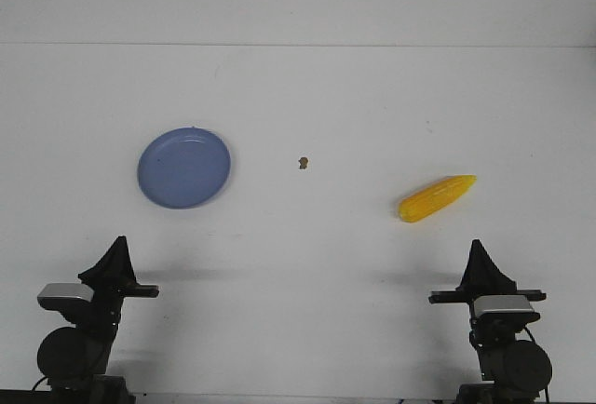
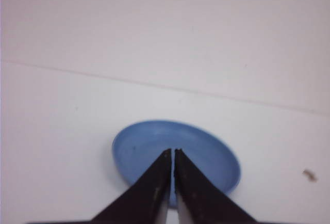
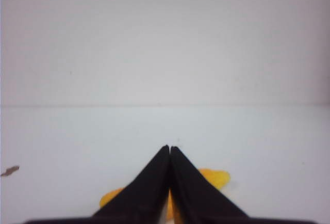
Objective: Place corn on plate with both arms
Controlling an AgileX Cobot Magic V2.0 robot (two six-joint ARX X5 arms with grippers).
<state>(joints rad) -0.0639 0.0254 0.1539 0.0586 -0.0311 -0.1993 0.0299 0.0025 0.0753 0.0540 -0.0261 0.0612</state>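
The yellow corn [image 1: 437,197] lies on the white table at the right, its pointed tip toward the far right. The blue plate [image 1: 184,168] sits empty at the left. My left gripper [image 1: 117,248] is shut and empty, near the front edge, short of the plate. My right gripper [image 1: 479,253] is shut and empty, short of the corn. In the left wrist view the shut gripper [image 2: 172,152] stands in front of the plate [image 2: 206,152]. In the right wrist view the shut gripper [image 3: 169,147] hides most of the corn [image 3: 215,177].
A tiny brown speck [image 1: 303,162] lies on the table between plate and corn; it also shows in the left wrist view [image 2: 309,175] and the right wrist view [image 3: 10,171]. The table's far edge meets a white wall.
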